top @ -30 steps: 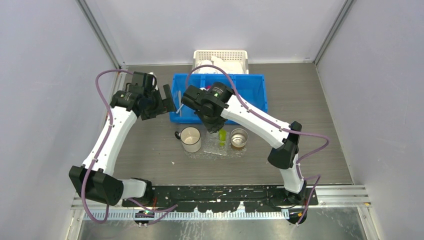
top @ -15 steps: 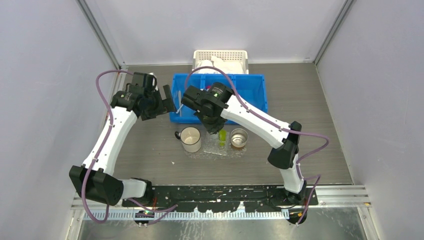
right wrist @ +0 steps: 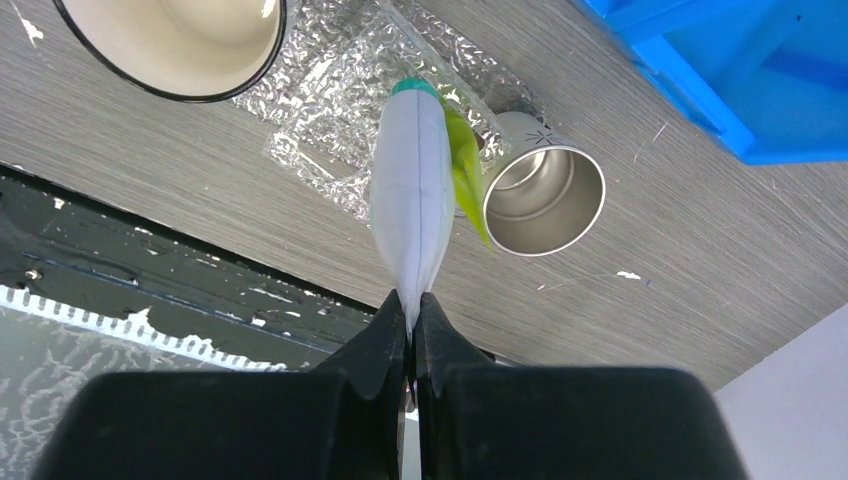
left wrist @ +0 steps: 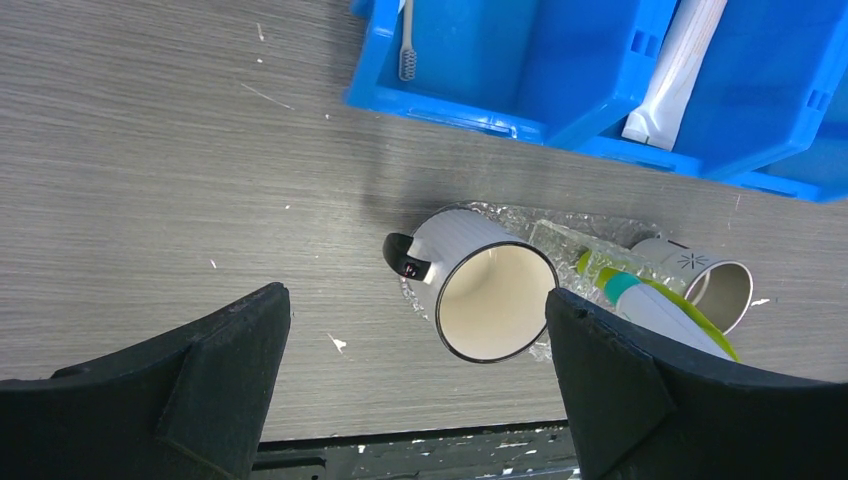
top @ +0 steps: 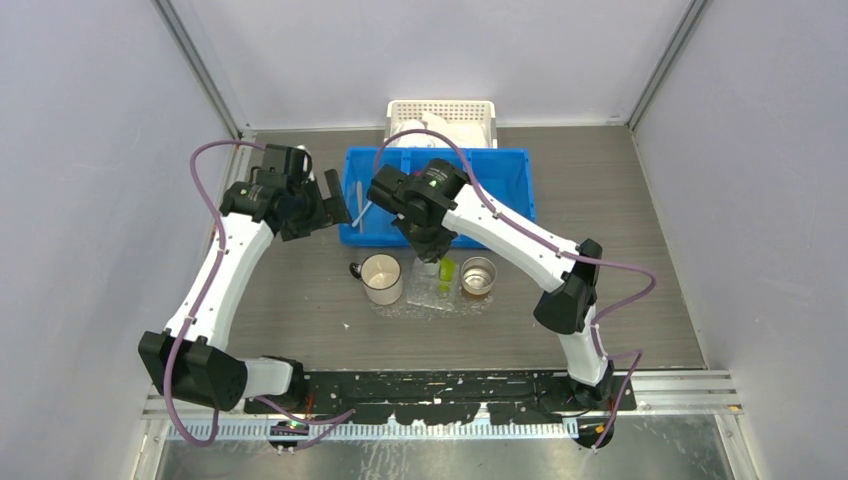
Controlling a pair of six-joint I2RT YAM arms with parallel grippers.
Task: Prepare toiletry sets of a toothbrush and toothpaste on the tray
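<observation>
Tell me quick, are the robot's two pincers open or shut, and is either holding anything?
Left pincer: open, holding nothing.
Right pincer: shut on the white toothpaste tube, gripped by its flat end, over the tray.

Pretty sure it's a robotics lab test cell: bare grey panel walls (top: 90, 150), aluminium corner posts (top: 200, 70), robot arms (top: 215, 280) bolted onto a black rail (top: 440, 385) along the table (top: 620, 200) edge.
</observation>
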